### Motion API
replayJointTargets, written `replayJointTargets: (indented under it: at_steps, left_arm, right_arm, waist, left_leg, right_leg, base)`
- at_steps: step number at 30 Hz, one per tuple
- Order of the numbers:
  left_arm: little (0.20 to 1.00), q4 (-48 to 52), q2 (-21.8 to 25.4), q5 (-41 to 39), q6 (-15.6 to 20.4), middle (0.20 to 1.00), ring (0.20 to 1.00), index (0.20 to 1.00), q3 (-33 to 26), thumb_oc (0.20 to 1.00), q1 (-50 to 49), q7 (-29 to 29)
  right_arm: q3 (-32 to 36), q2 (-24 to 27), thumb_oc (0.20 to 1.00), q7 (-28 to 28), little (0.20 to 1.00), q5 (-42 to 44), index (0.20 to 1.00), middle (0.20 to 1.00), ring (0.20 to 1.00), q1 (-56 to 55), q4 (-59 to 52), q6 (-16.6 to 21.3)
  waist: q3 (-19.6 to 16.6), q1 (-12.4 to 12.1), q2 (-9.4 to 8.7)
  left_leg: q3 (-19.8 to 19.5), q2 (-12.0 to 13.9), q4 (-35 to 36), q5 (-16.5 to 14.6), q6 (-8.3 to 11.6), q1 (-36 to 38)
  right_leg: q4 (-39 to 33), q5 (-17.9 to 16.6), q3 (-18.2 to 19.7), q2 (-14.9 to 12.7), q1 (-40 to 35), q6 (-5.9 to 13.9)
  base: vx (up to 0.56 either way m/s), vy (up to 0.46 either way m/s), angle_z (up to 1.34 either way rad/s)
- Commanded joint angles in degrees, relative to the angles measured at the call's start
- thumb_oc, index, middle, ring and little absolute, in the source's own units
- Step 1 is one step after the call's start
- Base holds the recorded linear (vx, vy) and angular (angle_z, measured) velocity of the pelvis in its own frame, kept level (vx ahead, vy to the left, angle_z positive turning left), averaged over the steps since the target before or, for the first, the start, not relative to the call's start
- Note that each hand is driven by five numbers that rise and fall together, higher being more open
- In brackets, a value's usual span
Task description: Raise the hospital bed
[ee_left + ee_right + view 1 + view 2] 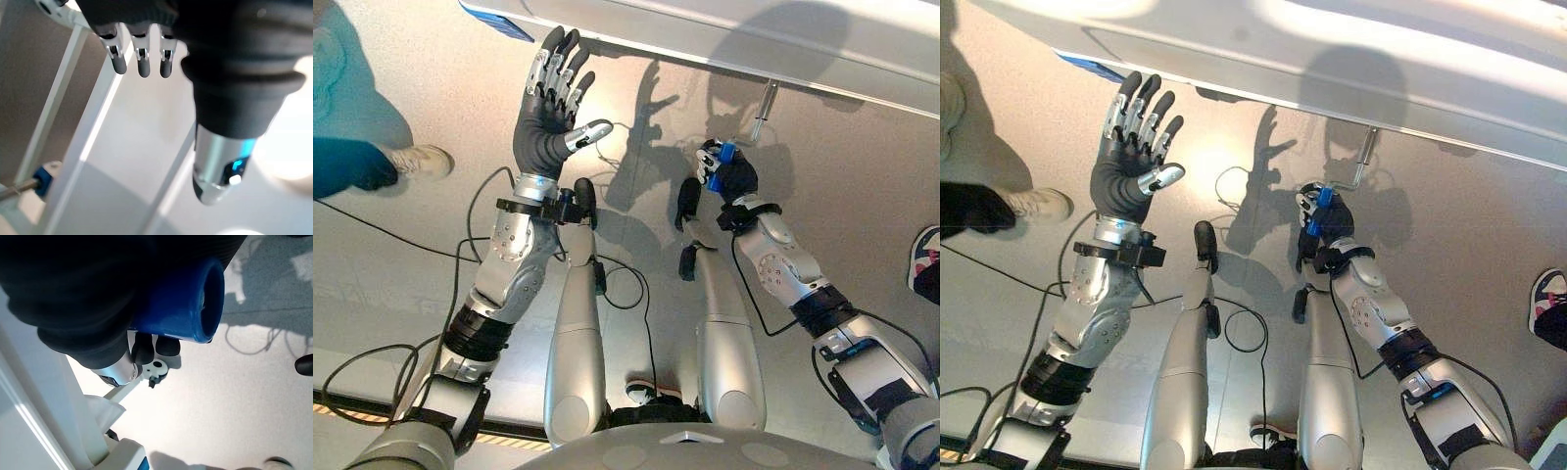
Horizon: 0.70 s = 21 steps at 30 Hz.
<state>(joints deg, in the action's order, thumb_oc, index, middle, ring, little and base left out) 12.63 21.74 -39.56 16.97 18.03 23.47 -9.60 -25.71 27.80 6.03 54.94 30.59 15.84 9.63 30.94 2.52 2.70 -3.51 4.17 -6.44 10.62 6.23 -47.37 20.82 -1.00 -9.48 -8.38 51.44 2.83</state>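
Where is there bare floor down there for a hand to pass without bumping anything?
Bare floor lies between the open left hand and the right hand, below the white bed frame. It is crowded at the right hand, shut on the blue crank handle by its metal rod, and left where a person's shoe stands.

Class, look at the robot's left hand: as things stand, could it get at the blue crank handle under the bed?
Probably not directly. The right robot hand is already curled round the blue crank handle, covering it. The left robot hand is open, raised near the bed frame, apart from the crank.
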Motion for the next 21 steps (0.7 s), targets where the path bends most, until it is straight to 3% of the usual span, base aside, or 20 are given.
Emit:
replayJointTargets:
  at_steps: [1,5,11,12,16,21]
  left_arm:
    - [1.0,6.91,4.24,-0.22,2.6,1.0,1.0,1.0,1.84,1.0,1.14,1.79]
    - [1.0,6.47,3.99,-0.36,2.46,1.0,1.0,1.0,2.11,1.0,1.58,2.04]
    - [1.0,7.32,3.04,-2.77,3.06,1.0,1.0,1.0,3.7,1.0,1.76,2.61]
    - [1.0,7.33,3.07,-2.77,3.05,1.0,1.0,1.0,3.68,1.0,1.77,2.61]
    - [1.0,7.55,2.86,-3.65,2.61,1.0,1.0,1.0,6.11,1.0,3.3,3.12]
    - [1.0,7.8,2.17,-3.01,2.64,1.0,1.0,1.0,6.87,1.0,4.39,3.05]
  right_arm:
    - [-7.86,-7.74,0.2,-8.0,0.2,-3.72,0.2,0.2,0.2,13.13,-14.33,3.19]
    - [-8.7,-9.21,0.2,-7.88,0.2,-5.0,0.2,0.2,0.2,14.37,-12.02,2.56]
    - [-6.36,-16.93,0.2,-1.47,0.2,-11.15,0.2,0.2,0.2,23.57,18.0,0.02]
    - [-6.34,-16.98,0.2,-1.51,0.2,-11.13,0.2,0.2,0.2,23.65,18.11,0.06]
    - [-2.7,-17.37,0.2,1.17,0.2,-12.65,0.2,0.2,0.2,28.87,36.75,-2.02]
    - [-0.85,-14.93,0.2,1.18,0.2,-16.63,0.2,0.2,0.2,30.86,45.82,-3.53]
  waist:
    - [-1.15,-3.54,-2.91]
    - [-1.15,-4.03,-2.38]
    - [-1.15,-6.66,0.19]
    - [-1.15,-6.67,0.16]
    - [-1.15,-7.56,1.82]
    - [-1.15,-7.86,3.11]
  left_leg:
    - [0.37,-4.21,-5.38,-7.03,-2.01,0.84]
    - [0.2,-4.41,-5.23,-7.13,-2.12,1.05]
    - [0.06,-5.04,-6.18,-7.84,-2.66,0.5]
    - [0.06,-5.03,-6.21,-7.86,-2.66,0.47]
    - [0.35,-5.4,-7.21,-8.48,-3.02,-1.25]
    - [0.37,-5.65,-7.67,-8.64,-3.34,-2.72]
  right_leg:
    - [-11.55,-5.31,-0.71,-2.04,-5.97,6.32]
    - [-11.81,-5.18,-0.79,-2.26,-6.4,6.4]
    - [-10.58,-4.65,-0.59,-2.94,-5.75,6.2]
    - [-10.56,-4.64,-0.58,-2.94,-5.71,6.2]
    - [-9.06,-4.01,-0.09,-3.03,-3.64,5.95]
    - [-7.88,-3.59,0.24,-3.16,-1.68,6.03]
  base:
    - [0.03,0.043,0.04]
    - [0.01,0.023,0.02]
    - [0.0,0.028,0.01]
    - [0.01,0.032,0.04]
    - [0.01,0.05,0.1]
    - [0.0,0.018,0.03]
